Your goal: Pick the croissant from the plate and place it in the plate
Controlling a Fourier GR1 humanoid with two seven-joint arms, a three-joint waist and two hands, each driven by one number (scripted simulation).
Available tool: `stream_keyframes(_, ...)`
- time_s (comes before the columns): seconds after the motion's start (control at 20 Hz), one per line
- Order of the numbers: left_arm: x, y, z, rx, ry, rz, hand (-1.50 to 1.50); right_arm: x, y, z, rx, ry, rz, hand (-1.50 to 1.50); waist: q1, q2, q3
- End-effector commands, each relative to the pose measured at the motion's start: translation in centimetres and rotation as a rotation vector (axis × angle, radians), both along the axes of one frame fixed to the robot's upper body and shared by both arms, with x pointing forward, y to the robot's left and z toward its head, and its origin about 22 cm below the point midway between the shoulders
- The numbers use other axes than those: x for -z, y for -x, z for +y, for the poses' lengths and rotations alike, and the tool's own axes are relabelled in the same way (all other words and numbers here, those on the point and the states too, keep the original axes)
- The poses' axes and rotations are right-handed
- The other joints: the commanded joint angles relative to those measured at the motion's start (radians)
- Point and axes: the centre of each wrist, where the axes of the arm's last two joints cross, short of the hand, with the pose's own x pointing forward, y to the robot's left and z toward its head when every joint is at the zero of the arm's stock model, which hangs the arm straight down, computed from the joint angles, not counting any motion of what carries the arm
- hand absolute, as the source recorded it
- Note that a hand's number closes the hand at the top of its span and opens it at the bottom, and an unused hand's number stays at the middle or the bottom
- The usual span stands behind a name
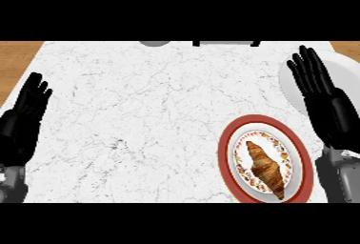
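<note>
The croissant (pixel 265 167) lies on a red-rimmed plate (pixel 223 155), just to the inner side of the right hand (pixel 330 102) and a little nearer the robot than its palm. The pastry is golden brown and lies lengthwise, its narrow tip pointing away from the robot and its broader end towards the view's lower edge. It rests on the plate's patterned white centre, and nothing touches it. The right hand is released: its fingers (pixel 309 66) are straight and slightly spread, pointing away from the robot, and they hold nothing. The hand is apart from the croissant, beside the red plate's outer rim. Under and beyond this hand sits a second, plain white plate (pixel 343 64), partly covered by the fingers and palm; it shows on both sides of the hand and nothing can be seen on it. The grey right forearm (pixel 337 178) comes up from the lower edge, close to the red plate's outer side. Well apart, across the white marble counter (pixel 141 119), the left hand (pixel 20 121) rests at the view's left edge, also released, with its fingers (pixel 35 93) straight and pointing away, holding nothing. A strip of wood (pixel 17 57) shows beyond the left hand at the counter's far corner.
</note>
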Motion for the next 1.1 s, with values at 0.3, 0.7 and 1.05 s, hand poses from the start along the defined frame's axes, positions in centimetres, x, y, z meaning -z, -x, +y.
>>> stream_keyframes(0.3,7.5,2.8,-4.0,0.098,0.157,0.361,0.0,-5.6,-2.0,-9.0,0.023,0.511,0.066,1.5,-0.037,0.041,-0.046)
stream_keyframes(0.7,11.1,3.0,-7.1,0.137,0.198,0.447,0.0,7.4,-2.7,-14.9,0.155,-0.09,0.138,-1.5,-0.017,0.013,-0.023)
stream_keyframes(1.05,9.7,2.5,-6.4,0.146,0.211,0.433,0.0,4.2,-1.4,-18.6,0.009,0.219,0.218,-1.5,-0.021,0.006,-0.024)
